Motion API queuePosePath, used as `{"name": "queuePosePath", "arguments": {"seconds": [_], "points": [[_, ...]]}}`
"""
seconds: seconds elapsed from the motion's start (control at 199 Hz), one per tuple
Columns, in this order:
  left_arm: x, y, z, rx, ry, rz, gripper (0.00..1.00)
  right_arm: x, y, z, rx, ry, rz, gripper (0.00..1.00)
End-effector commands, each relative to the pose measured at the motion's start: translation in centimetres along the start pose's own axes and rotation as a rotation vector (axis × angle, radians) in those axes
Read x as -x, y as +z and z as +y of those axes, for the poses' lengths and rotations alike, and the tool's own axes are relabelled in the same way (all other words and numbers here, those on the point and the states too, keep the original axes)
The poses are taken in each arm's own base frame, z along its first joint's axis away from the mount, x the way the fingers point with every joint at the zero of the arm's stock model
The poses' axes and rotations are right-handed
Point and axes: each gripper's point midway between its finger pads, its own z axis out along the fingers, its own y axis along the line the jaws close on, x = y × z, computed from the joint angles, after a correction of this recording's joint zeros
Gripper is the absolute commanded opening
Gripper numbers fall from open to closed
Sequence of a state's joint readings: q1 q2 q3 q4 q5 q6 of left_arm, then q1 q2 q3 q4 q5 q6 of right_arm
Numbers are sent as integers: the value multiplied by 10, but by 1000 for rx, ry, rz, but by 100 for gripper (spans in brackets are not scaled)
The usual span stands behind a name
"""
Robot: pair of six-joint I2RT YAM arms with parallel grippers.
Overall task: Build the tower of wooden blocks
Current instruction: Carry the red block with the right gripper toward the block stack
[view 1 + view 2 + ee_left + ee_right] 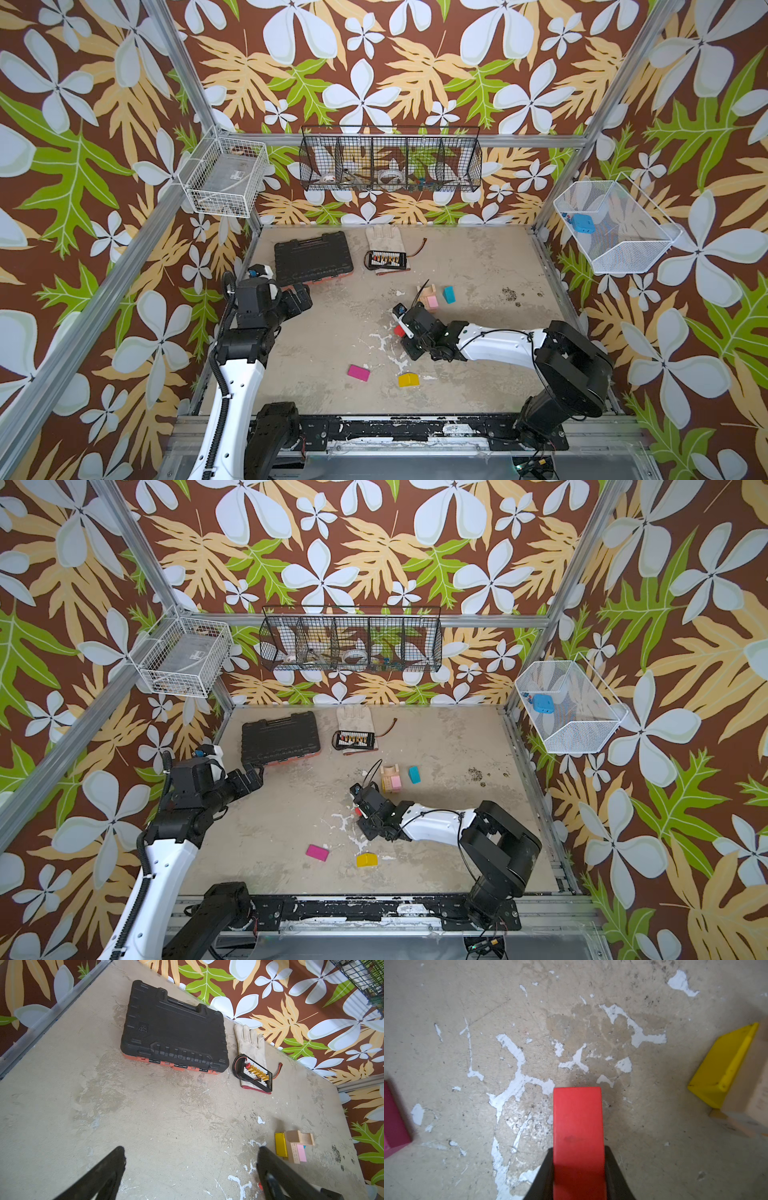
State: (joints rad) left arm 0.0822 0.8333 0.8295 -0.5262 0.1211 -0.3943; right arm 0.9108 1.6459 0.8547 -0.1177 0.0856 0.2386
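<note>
The right gripper (578, 1152) is clamped on a red block (577, 1115). Its two black fingers press on the long sides of the block, and the block sticks out in front of them. In both top views this gripper is a little right of the middle of the table (332, 332), over a worn spot with white chips. I cannot tell if the red block touches the surface.

The left gripper (191, 1150) is at the left side of the table. Its jaws stand wide apart and there is nothing between them. It is close to the near edge of the black tool case (313, 257).

Just beyond the right gripper, on the far side, there is a small stack: a plain wood arch (428, 290) and a pink block (433, 304). In the left wrist view a flat yellow block (281, 1144) stands upright against this stack. A teal block (449, 294) lies just to the right of the stack, not touching it.

On the near side, a magenta block (358, 372) and a yellow wedge (408, 379) lie near each other but apart.

At the far edge lies a pale glove (384, 239), and a connector board (387, 259) with wires rests on it.
</note>
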Motion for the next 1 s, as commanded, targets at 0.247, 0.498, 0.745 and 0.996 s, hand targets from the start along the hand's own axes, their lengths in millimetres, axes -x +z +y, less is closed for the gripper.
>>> {"name": "queuePosePath", "arguments": {"seconds": [0.247,0.498,0.745,0.996], "points": [[0,-1,-1,-5,2,-4,100,-25,-3,-26,-109,77,40,45],[1,-3,-1,-7,3,-9,100,-33,-9,-59,-152,190,40,51],[1,-3,-1,-8,4,-10,100,-26,-20,-65,-110,249,-18,65],[2,-4,-2,-8,3,-14,100,-5,-47,-50,-106,447,-84,96]]}}
